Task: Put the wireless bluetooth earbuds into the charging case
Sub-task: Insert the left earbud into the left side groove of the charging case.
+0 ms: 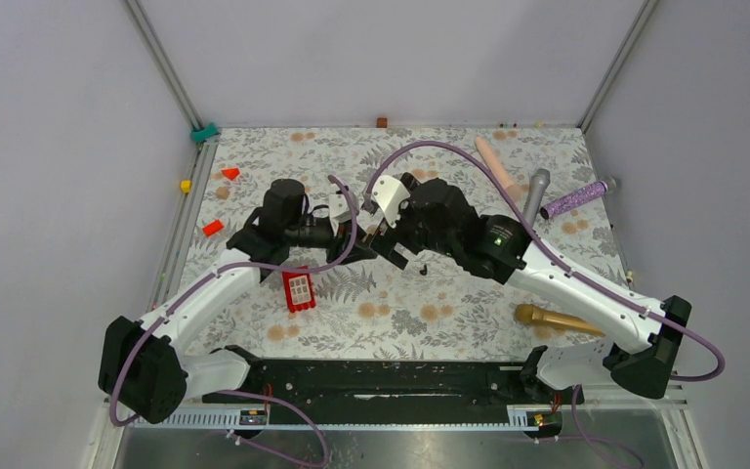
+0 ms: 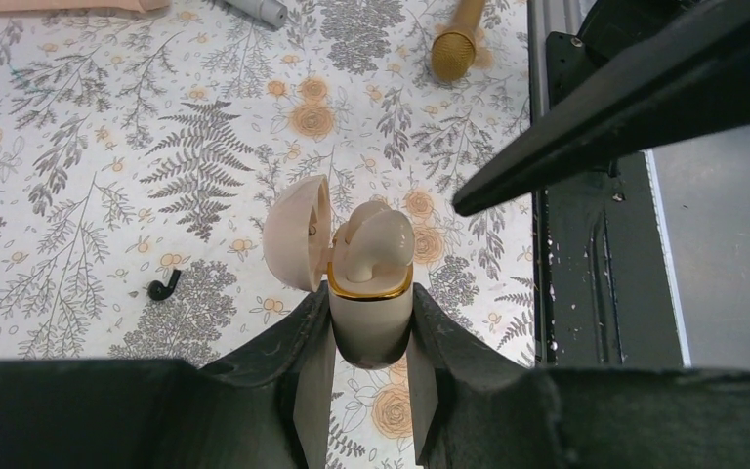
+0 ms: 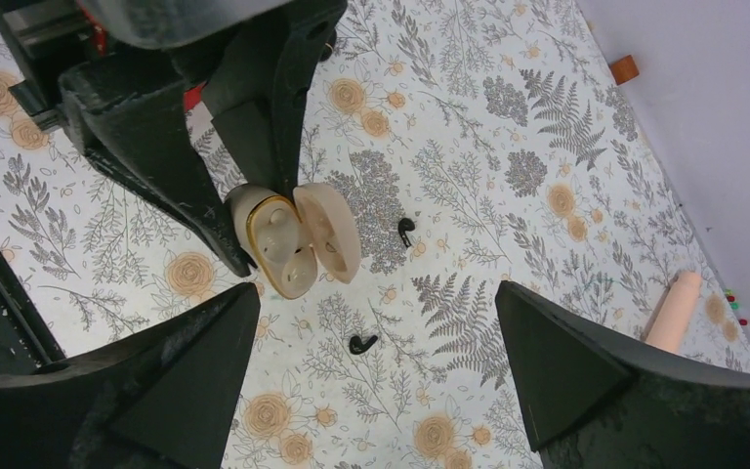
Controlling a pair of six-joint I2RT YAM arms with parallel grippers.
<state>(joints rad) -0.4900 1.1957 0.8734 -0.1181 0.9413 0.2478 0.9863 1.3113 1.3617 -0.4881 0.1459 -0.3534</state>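
Observation:
My left gripper [image 2: 369, 295] is shut on the charging case [image 2: 371, 327], a beige case with a gold rim, and holds it above the table. Its lid [image 2: 296, 234] hangs open to the left. In the right wrist view the case [image 3: 278, 244] shows pale sockets with nothing black in them. Two black earbuds lie on the floral cloth: one [image 3: 405, 231] beyond the lid, the other [image 3: 361, 344] nearer, below my right gripper [image 3: 377, 289]. That gripper is open, nothing between its fingers. The left wrist view shows one earbud [image 2: 164, 285] left of the case. In the top view the two grippers [image 1: 350, 237] [image 1: 383, 239] meet mid-table.
A red block [image 1: 299, 290] lies near the left arm. A gold microphone [image 1: 557, 319] is at the front right. A grey microphone [image 1: 535, 195], a purple glitter one [image 1: 576, 200] and a beige cylinder [image 1: 496, 166] lie at the back right. Small red pieces [image 1: 213, 228] sit at the left.

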